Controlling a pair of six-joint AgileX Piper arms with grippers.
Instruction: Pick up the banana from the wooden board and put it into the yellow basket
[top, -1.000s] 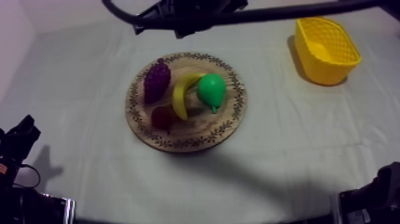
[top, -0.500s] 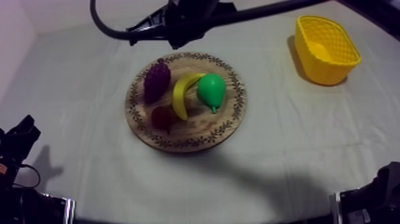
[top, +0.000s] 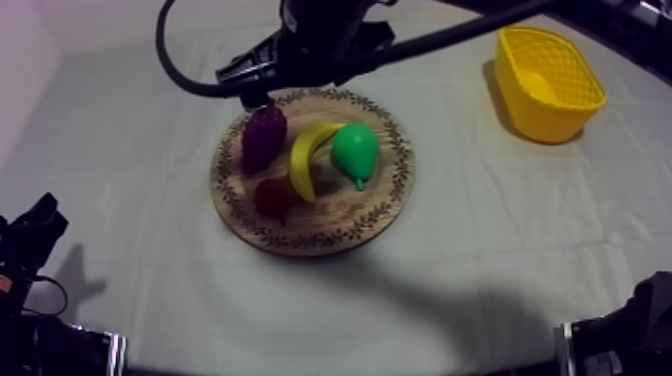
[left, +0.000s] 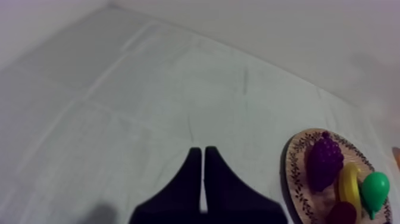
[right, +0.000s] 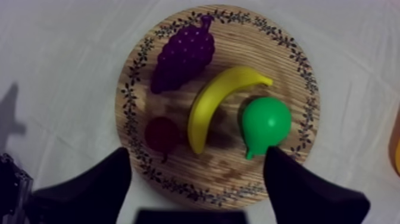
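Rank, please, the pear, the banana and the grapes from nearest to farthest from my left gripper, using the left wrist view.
From the left gripper, fingers shut:
1. The grapes, at the wooden board's nearer edge.
2. The banana, in the board's middle.
3. The pear, beyond the banana, at the far edge.

The cloth-covered table (top: 480, 260) carries a round wooden board (top: 385, 205) near its middle and a yellow basket (top: 528, 112) well apart, seemingly by the far right corner.
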